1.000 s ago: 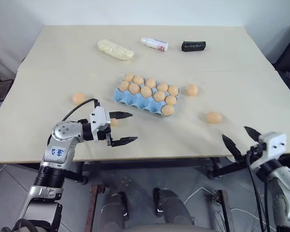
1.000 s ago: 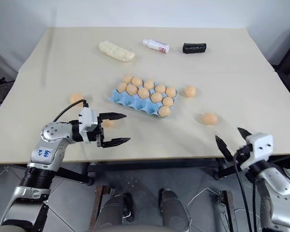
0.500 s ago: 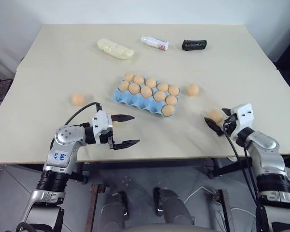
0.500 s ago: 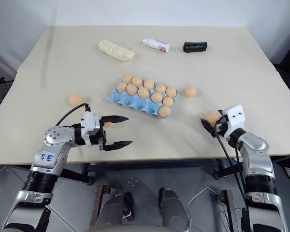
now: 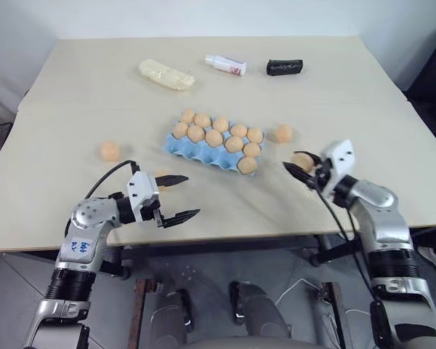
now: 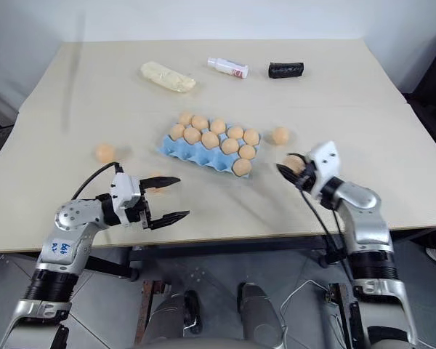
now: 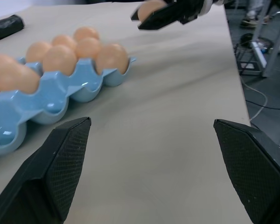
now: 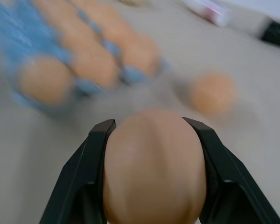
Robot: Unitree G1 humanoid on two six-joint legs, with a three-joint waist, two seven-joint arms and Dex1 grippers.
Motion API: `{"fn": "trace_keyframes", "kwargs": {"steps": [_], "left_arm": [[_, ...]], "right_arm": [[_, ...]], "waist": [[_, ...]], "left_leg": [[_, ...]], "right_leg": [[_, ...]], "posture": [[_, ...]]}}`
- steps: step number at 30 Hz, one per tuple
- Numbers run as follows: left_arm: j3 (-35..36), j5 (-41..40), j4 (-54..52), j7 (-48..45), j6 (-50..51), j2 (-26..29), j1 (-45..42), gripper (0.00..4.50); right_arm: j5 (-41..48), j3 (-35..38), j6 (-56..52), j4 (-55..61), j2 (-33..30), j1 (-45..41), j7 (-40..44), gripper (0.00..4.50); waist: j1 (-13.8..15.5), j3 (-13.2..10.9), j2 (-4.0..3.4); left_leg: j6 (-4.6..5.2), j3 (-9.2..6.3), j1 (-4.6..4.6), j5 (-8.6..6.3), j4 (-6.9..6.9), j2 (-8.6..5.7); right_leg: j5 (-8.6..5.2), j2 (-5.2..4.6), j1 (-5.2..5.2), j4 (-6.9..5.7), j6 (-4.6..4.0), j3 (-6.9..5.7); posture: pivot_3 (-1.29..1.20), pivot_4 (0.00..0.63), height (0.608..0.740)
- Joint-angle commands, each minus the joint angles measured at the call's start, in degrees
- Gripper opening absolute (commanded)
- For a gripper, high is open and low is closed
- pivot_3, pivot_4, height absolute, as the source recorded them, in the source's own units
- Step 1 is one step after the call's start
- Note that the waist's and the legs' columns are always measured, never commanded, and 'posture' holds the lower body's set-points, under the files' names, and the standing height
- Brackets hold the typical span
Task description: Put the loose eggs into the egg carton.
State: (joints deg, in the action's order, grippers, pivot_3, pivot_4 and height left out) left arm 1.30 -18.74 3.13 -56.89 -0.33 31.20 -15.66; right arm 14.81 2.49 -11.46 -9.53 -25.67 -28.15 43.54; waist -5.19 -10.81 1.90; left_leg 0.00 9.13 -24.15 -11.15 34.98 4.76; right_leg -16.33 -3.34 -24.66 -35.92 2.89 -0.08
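Black-fingered right claw (image 5: 299, 166), right of centre in the head view: closed on one pale orange-tan egg (image 8: 154, 165), a finger pressed to each side of it, held above the counter (image 5: 363, 94) and clear of its surface.

Black-fingered left claw (image 5: 178, 196), lower left of the head view: fingers spread wide, holding nothing and touching nothing, near the counter's front edge. One fingertip (image 5: 180, 177) lies just beside a loose egg that sits partly hidden behind it.

Egg carton (image 5: 203, 151), one: light blue moulded tray, centre of the frame, set at a slight angle. Ten eggs are seated in it, filling the two rows toward the top of the frame. The row of cups toward the bottom of the frame looks unfilled apart from one egg at its right end.

Loose eggs, counted:
- one gripped in the right claw;
- one on the counter (image 5: 283, 132) just right of the carton, above the right claw in the frame;
- one at mid-left (image 5: 110, 150), well apart from the carton;
- one partly hidden egg (image 5: 162, 175) by the left claw.

Other items along the top of the frame, one of each: lumpy pale yellow bag (image 5: 166, 74), upper left; small white bottle (image 5: 225, 65) lying on its side, upper centre; black roll (image 5: 284, 67) to the right of the bottle.
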Motion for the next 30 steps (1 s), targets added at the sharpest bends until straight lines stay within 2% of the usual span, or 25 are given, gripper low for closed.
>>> {"fn": "trace_keyframes", "kwargs": {"steps": [1, 5, 8, 11, 14, 19, 25, 30], "left_arm": [[3.56, -0.37, -0.50, 1.74, -0.50, 1.71, 1.82, 4.50], [5.14, -0.69, -0.95, 2.89, -0.09, 2.25, 3.18, 4.50], [6.18, -0.70, -2.17, 3.76, 0.03, 2.36, 4.67, 4.50], [6.59, -0.82, -2.72, 4.31, 0.27, 2.29, 5.15, 4.50], [7.16, -1.04, -2.97, 4.68, 0.50, 2.49, 5.71, 4.50], [7.68, -1.17, -3.23, 4.74, 0.79, 2.78, 6.11, 4.50], [7.44, -1.42, -4.73, 4.58, 1.33, 2.63, 6.12, 4.50], [6.04, -1.62, -6.09, 4.58, 1.80, 1.62, 4.58, 4.50]], "right_arm": [[0.38, -3.30, -7.24, 6.45, 3.01, -4.27, -3.24, 1.94], [-1.48, -6.87, -8.02, 5.39, 6.90, -7.84, -4.80, 1.94], [-5.39, -9.46, -2.89, -5.31, 11.32, -12.50, -7.28, 1.94], [-5.57, -8.14, -0.18, -10.48, 14.12, -14.88, -9.11, 1.94], [-5.01, -8.06, 0.24, -11.06, 15.35, -15.10, -8.14, 2.75], [-3.82, -7.95, -0.99, -5.32, 13.74, -12.46, -5.21, 4.46], [-0.59, -5.02, -4.42, 8.24, 7.19, -5.30, -2.52, 4.46], [2.06, 2.92, -2.66, 16.27, 1.77, 5.68, -3.54, 4.46]], "waist": [[0.04, 0.00, 0.00], [0.43, 0.00, 0.00], [0.32, 0.02, 0.03], [0.48, 0.02, 0.04], [0.56, 0.03, 0.05], [0.44, 0.03, 0.05], [0.47, 0.03, 0.05], [0.74, 0.04, 0.07]], "left_leg": [[-0.01, 0.00, -0.01, 0.00, -0.01, 0.01], [-0.01, 0.04, -0.05, 0.00, -0.09, 0.00], [-0.01, 0.21, -0.15, 0.00, -0.30, -0.01], [-0.01, 0.39, -0.15, 0.00, -0.58, -0.07], [-0.09, 0.43, -0.32, -0.03, -0.74, -0.08], [-0.25, 0.49, -0.47, -0.04, -0.75, 0.11], [-0.26, 0.49, -0.45, -0.02, -0.68, 0.10], [-0.25, 0.43, -0.42, -0.02, -0.66, 0.10]], "right_leg": [[-0.02, 0.00, -0.01, 0.00, -0.10, 0.01], [-0.06, -0.12, 0.00, 0.15, -0.19, -0.04], [-0.05, -0.24, -0.04, 0.39, -0.17, -0.10], [0.07, -0.29, -0.18, 0.44, 0.04, -0.13], [0.20, -0.32, -0.56, 0.26, 0.27, -0.20], [0.16, -0.17, -0.80, 0.16, 0.26, -0.48], [0.16, -0.19, -0.81, 0.07, 0.28, -0.63], [0.16, -0.19, -0.76, 0.07, 0.26, -0.66]], "posture": [[0.00, 0.150, 0.740], [0.00, 0.150, 0.740], [0.00, 0.150, 0.740], [0.00, 0.150, 0.740], [0.00, 0.150, 0.740], [0.00, 0.150, 0.740], [0.00, 0.150, 0.740], [0.00, 0.150, 0.740]]}}
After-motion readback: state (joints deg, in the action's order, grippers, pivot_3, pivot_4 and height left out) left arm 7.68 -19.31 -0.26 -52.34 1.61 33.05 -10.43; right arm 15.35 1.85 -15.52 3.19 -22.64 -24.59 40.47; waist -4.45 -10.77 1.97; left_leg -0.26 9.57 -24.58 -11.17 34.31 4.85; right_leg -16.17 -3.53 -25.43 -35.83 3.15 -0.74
